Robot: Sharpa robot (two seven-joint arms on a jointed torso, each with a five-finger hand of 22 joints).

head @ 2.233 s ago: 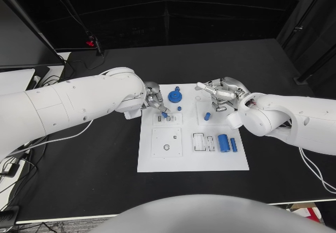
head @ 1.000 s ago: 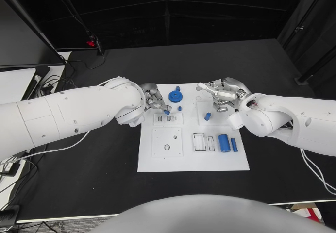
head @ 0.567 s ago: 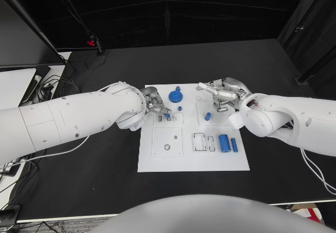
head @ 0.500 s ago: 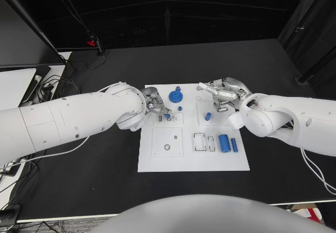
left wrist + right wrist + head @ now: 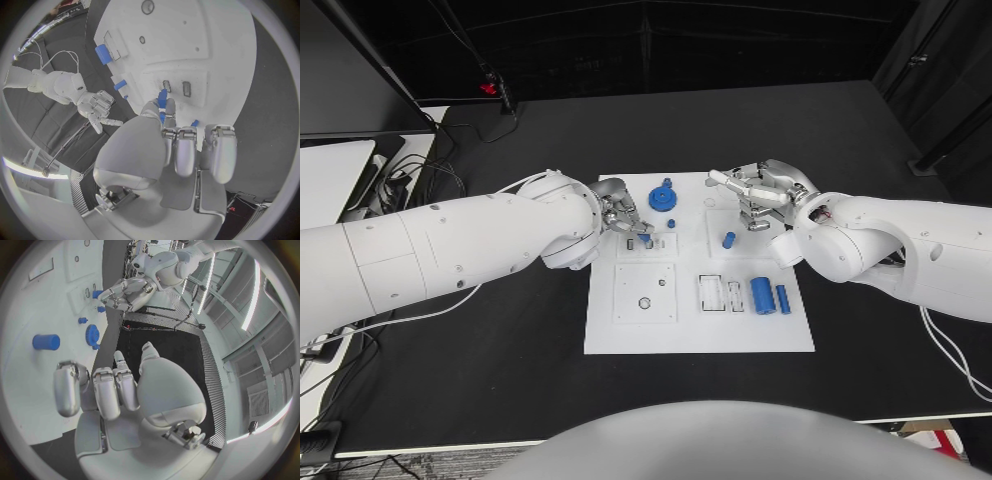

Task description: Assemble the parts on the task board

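Blue is the colour to watch: the left hand (image 5: 623, 212) is pinching a small blue peg (image 5: 162, 102) between its fingertips, right over two little slots (image 5: 643, 243) near the 11 o'clock part of the task board (image 5: 697, 335). The blue gear (image 5: 661, 198) sits just past it toward 12, and a short blue pin (image 5: 671, 223) stands beside it. The right hand (image 5: 759, 195) hovers near 1 o'clock holding nothing, fingers loosely spread. Two blue cylinders (image 5: 767, 295) lie toward 4 o'clock. My worry: if the peg is tilted in that pinch it could jam on the slot edge or pop loose, and the fingers could knock the pin close by.
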